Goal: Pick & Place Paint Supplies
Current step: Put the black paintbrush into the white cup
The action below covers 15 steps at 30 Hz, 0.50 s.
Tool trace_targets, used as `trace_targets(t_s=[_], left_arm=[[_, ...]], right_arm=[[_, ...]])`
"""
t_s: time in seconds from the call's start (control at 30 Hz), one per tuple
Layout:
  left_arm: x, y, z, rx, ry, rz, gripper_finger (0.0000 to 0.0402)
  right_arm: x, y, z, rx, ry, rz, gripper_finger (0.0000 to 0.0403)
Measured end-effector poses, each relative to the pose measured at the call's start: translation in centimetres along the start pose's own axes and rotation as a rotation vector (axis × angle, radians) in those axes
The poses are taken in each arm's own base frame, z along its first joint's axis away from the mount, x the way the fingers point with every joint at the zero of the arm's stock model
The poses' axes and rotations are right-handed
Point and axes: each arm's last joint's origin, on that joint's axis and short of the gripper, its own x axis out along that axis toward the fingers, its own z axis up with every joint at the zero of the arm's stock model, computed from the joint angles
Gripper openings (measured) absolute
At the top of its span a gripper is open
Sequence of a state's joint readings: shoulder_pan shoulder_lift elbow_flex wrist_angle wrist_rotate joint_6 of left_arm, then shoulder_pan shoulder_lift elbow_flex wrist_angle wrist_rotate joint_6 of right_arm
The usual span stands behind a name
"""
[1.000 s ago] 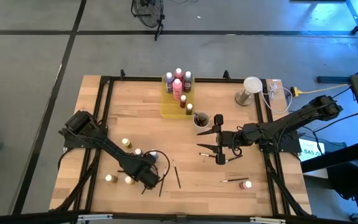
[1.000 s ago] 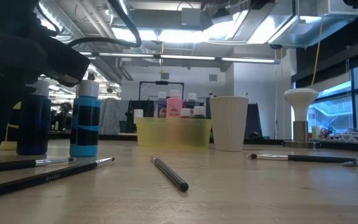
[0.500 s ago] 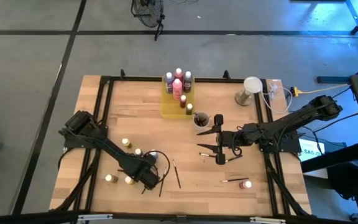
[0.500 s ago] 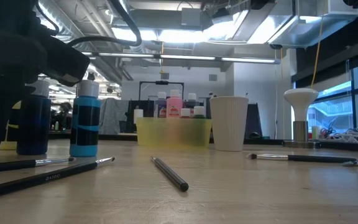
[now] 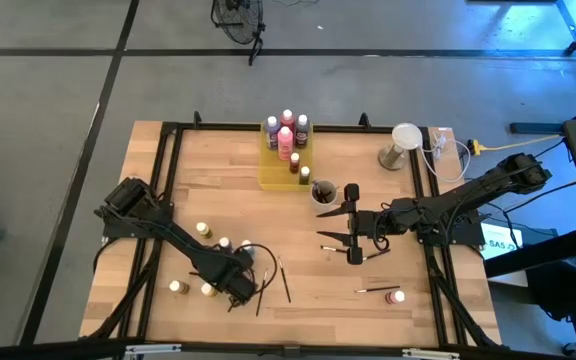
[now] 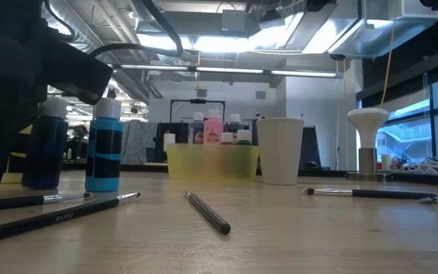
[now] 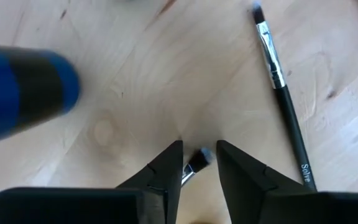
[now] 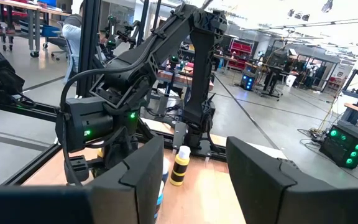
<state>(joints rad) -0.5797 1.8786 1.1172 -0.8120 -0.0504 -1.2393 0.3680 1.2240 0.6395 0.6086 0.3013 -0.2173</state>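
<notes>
My left gripper points down at the table's near left, nearly closed around a thin dark brush. A second brush lies beside it, and a blue bottle stands close by. My right gripper hovers open over the table's middle, beside the pale cup that holds brushes. The yellow tray at the far side holds several bottles. Loose bottles and brushes rest on the wood. My left gripper has the brush between its two fingers, coming from above and pointing down. The bristle end sticks out between the fingertips. The handle runs aslant behind one finger, which hides the place of contact. The brush is not lifted.
A white mushroom-shaped stand and cables sit at the far right corner. One bottle and a brush lie near the right front. Two brushes lie under my right gripper. In the low view, blue bottles stand left.
My left arm has turned slightly over the brushes at the near left. My right arm has kept still, and only the dark blue bottle on the table has moved slightly.
</notes>
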Motion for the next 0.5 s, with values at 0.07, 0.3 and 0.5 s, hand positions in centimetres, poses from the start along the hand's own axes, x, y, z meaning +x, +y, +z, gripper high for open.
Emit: trace_targets(t_s=[0.07, 0.3, 0.5], left_arm=[[0.00, 0.00, -0.01, 0.030, 0.004, -0.001, 0.0101], [0.00, 0.00, -0.04, 0.055, 0.029, -0.010, 0.0102], [-0.61, 0.09, -0.04, 0.115, 0.012, -0.026, 0.0102]], right_arm=[[0.00, 0.00, 0.00, 0.000, 0.000, 0.000, 0.0178], [0.00, 0.00, 0.00, 0.000, 0.000, 0.000, 0.0178], [0.00, 0.00, -0.03, -0.001, 0.003, 0.000, 0.0178]])
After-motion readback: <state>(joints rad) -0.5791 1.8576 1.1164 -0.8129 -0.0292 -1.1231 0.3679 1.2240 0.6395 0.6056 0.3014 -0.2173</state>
